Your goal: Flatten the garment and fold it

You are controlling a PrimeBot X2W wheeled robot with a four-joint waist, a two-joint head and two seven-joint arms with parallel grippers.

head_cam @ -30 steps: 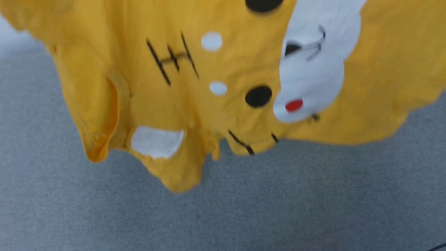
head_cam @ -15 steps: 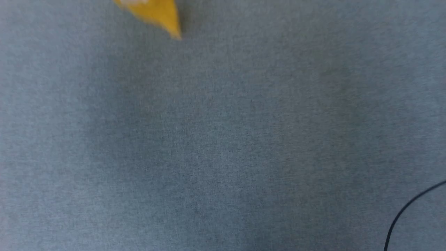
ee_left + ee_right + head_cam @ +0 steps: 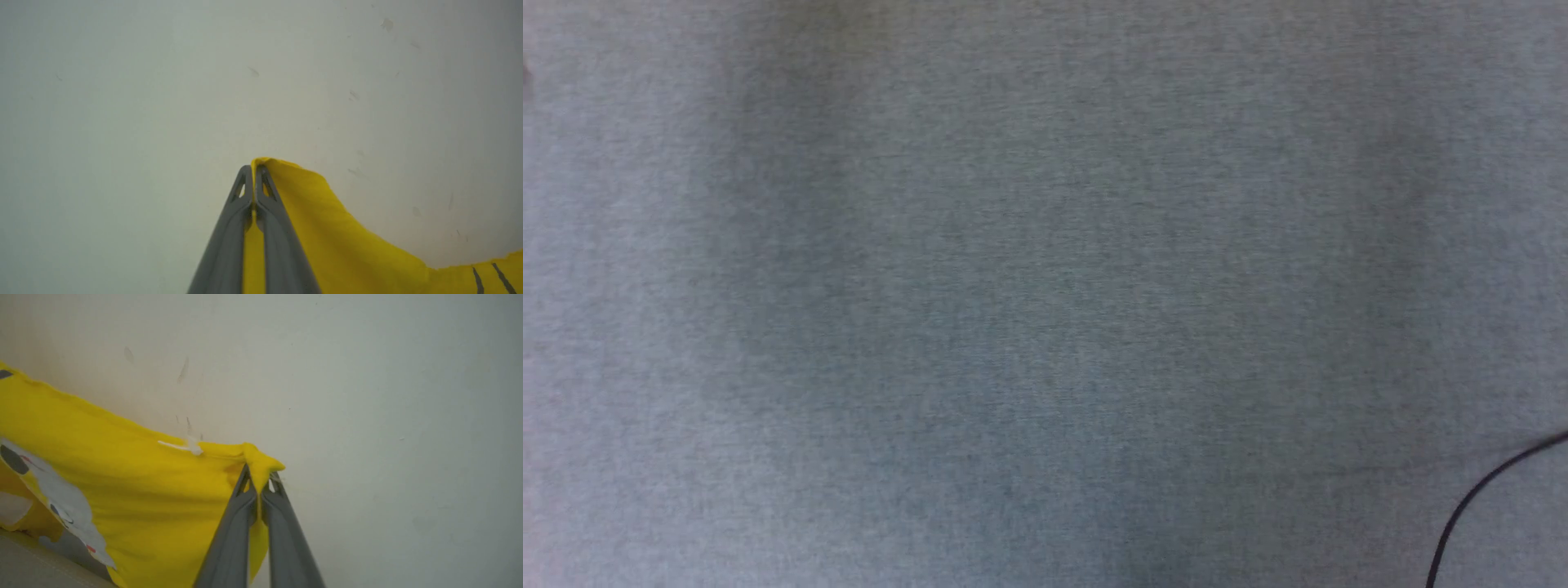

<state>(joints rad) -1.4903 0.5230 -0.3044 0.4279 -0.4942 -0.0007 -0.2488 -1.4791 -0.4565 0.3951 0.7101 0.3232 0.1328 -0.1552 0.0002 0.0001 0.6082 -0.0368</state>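
Note:
The garment (image 3: pixel 155 498) is a mustard-yellow T-shirt held up in the air against a pale wall. In the right wrist view my right gripper (image 3: pixel 258 473) is shut on a corner of the yellow cloth, and the shirt hangs away to the left, its white printed patch with black dots low at the left. In the left wrist view my left gripper (image 3: pixel 254 169) is shut on another corner of the garment (image 3: pixel 351 249), which drapes down to the right with black lines at the lower right edge.
The head view looks down on a grey fabric-covered surface (image 3: pixel 1029 310). A thin black cable (image 3: pixel 1474 502) curves across its lower right corner. A pale scuffed wall (image 3: pixel 163 81) stands behind both grippers.
The shirt filled the upper head view a second ago, shrank to a yellow tip at the top edge, and is now gone from that view, which shows the grey surface.

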